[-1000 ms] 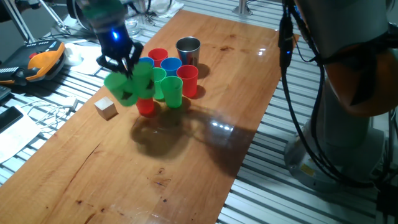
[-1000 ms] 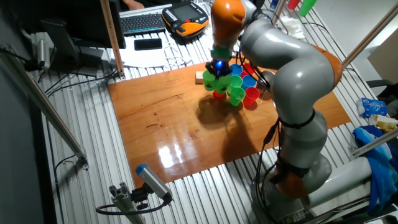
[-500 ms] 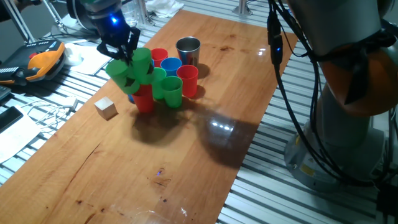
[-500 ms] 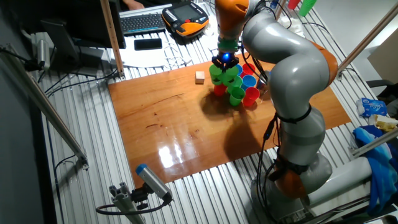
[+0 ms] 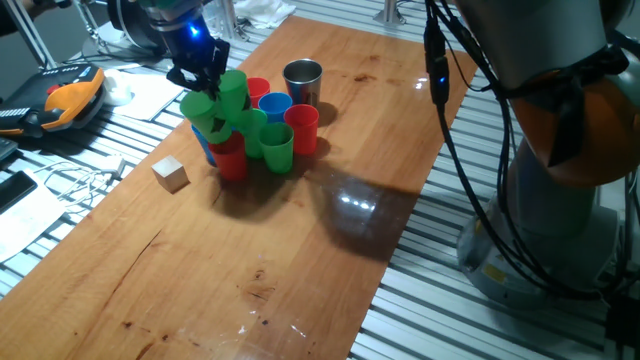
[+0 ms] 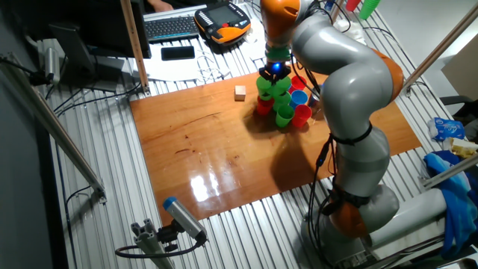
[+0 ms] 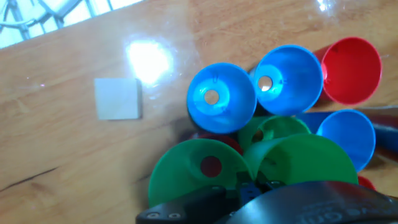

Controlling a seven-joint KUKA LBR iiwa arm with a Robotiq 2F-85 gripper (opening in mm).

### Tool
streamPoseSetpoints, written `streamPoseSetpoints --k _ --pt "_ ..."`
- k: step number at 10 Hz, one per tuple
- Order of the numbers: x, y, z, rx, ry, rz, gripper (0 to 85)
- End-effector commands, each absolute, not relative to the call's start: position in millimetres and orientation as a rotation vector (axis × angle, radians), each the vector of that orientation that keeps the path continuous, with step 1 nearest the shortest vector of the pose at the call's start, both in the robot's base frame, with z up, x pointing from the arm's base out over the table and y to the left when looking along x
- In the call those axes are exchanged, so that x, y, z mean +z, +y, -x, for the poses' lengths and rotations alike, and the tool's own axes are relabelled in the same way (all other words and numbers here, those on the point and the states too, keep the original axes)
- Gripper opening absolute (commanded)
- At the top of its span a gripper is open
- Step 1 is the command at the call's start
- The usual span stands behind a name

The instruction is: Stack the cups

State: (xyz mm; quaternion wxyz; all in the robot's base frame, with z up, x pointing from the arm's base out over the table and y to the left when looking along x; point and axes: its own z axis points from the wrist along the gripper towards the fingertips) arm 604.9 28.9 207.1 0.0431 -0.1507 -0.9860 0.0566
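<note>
1. The wooden table (image 5: pixel 330 210) carries everything; I use the steel cup (image 5: pixel 302 80) as the reference point for all positions.
2. My arm (image 6: pixel 351 97) reaches across the table from the near right side in the other fixed view.
3. My pincer (image 5: pixel 200 72) hangs to the left of the steel cup, above the cluster. It is closed on the rims of two green cups (image 5: pixel 218 100), which tilt outward from my fingers. In the hand view both green cups (image 7: pixel 249 171) sit directly under the pincer body.
4. The cup cluster stands just in front of and left of the steel cup: a blue cup (image 5: pixel 274 104) nearest it, a red cup (image 5: pixel 301 128) in front of it, a green cup (image 5: pixel 277 146) beyond that, and a blue cup (image 5: pixel 232 160) furthest left.
5. The wooden cube (image 5: pixel 171 173) lies well left of the steel cup, apart from the cluster.
</note>
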Motion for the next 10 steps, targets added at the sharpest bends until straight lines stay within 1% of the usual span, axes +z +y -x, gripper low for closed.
streamPoseSetpoints --k 1,5,10 --pt "203.4 26.5 -606.6 0.182 -3.021 0.442 0.0" --pt "196.4 12.8 -607.4 0.158 -3.030 0.399 0.0" --pt "191.3 12.6 -605.1 0.144 -3.040 0.366 0.0"
